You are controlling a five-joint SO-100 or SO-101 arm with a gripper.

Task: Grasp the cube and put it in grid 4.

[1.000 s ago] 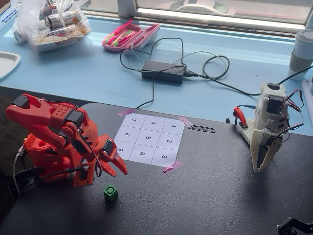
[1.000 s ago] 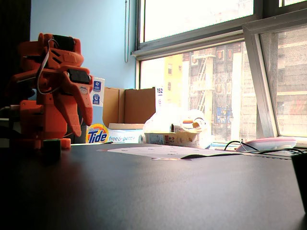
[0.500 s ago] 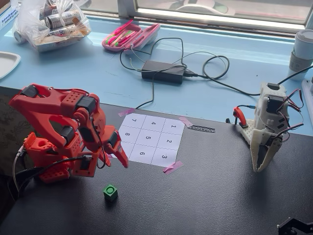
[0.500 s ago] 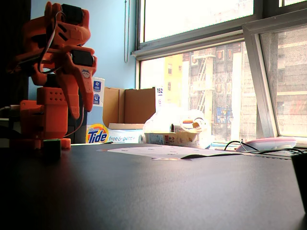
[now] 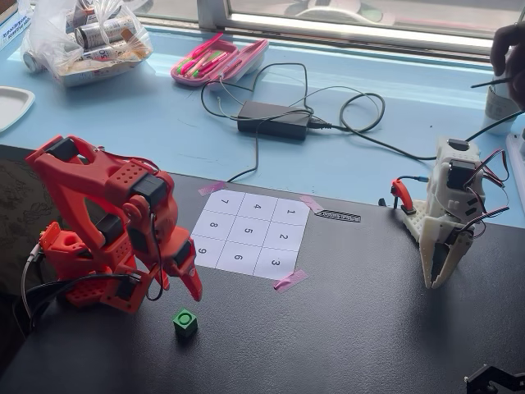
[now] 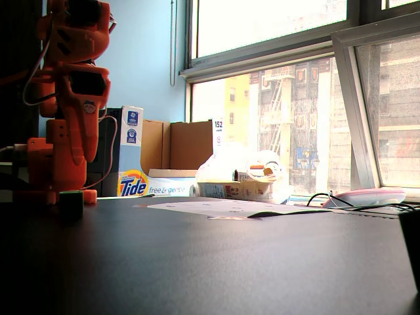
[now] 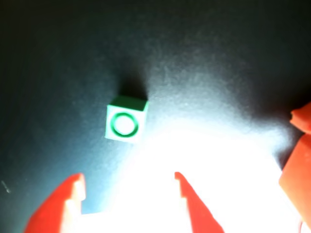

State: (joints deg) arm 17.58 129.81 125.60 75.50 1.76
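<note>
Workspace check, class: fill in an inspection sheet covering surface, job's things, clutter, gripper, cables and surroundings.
Surface: black tabletop, pale blue ledge behind.
Job's things: green cube on bare table, off the sheet; grid 4 empty.
Clutter: pink tape scrap, pink case, bagged cans.
Gripper: orange gripper open, above the table, short of the cube.
Cables: black power brick with looped leads.
Surroundings: white idle arm; Tide box; windows.

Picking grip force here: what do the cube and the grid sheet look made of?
The cube looks like hard, smooth green plastic, with crisp edges and a moulded ring on top. The grid sheet looks like thin matte white paper, printed and lying flat, held down by pink tape.
</note>
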